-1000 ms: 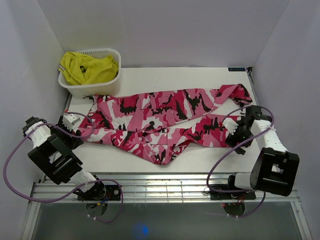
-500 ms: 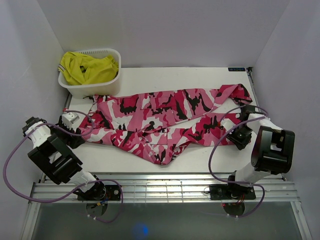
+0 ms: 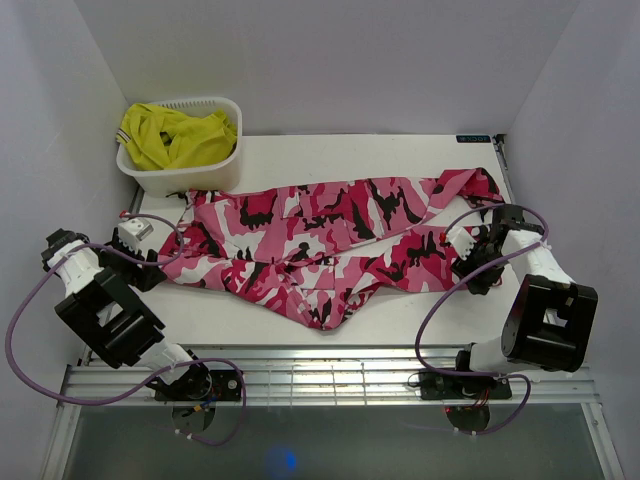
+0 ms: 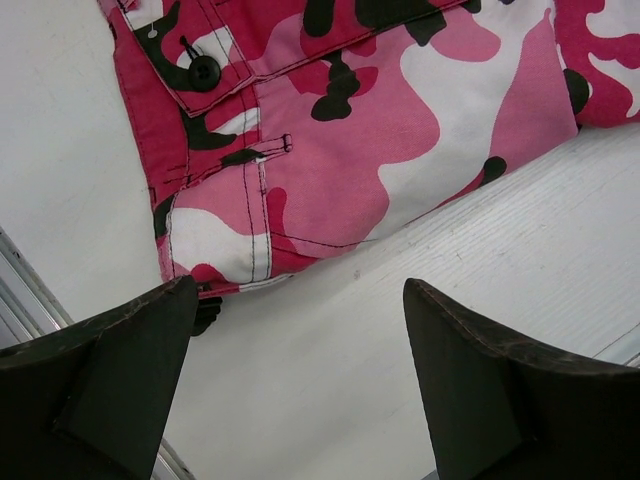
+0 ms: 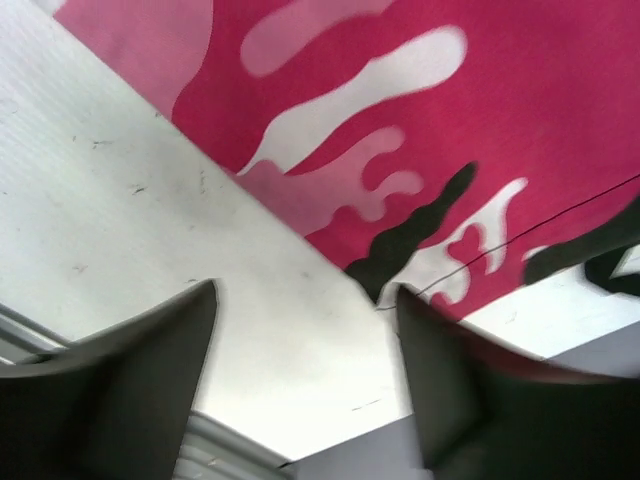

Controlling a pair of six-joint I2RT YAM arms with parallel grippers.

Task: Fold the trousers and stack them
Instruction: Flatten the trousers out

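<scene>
Shifting inward, the right hand [image 5: 305, 292] is hovering spread over the hem of the unfolded pink-and-black camouflage fabric trousers [image 3: 320, 240] on the bench [image 3: 400, 160], the left hand [image 4: 300, 292] likewise at their waistband, ready to grasp.

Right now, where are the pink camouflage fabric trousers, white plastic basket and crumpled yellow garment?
Pink camouflage fabric trousers [image 3: 330, 235]: top external view, middle of the fabric.
White plastic basket [image 3: 190, 178]: top external view, front wall.
Crumpled yellow garment [image 3: 172, 135]: top external view, bunched middle.
</scene>
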